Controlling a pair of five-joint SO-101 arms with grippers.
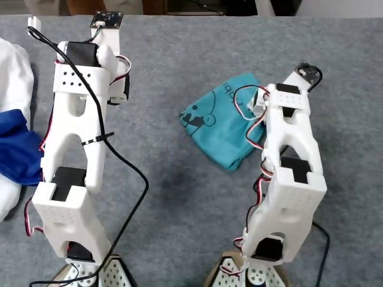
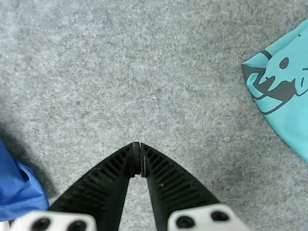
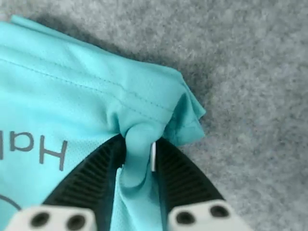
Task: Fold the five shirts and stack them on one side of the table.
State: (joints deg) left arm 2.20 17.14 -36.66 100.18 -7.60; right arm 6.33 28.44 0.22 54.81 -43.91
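Right now the right end effector [image 3: 139, 154] is clamped on a bunched fold at the edge of the teal shirt [image 1: 224, 122], which lies loosely bundled on the grey worktop [image 1: 179, 60]. Beside the teal shirt, apart from it, the left end effector [image 2: 138, 159] hangs closed and empty over bare worktop. Beyond that, farther from the teal shirt, a blue shirt [image 1: 18, 149] lies against a white shirt [image 1: 15, 78].

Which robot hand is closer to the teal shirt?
Right. The right gripper has its fingers pinched on a fold of the teal shirt. The left gripper is shut over the bare table, apart from the shirt.
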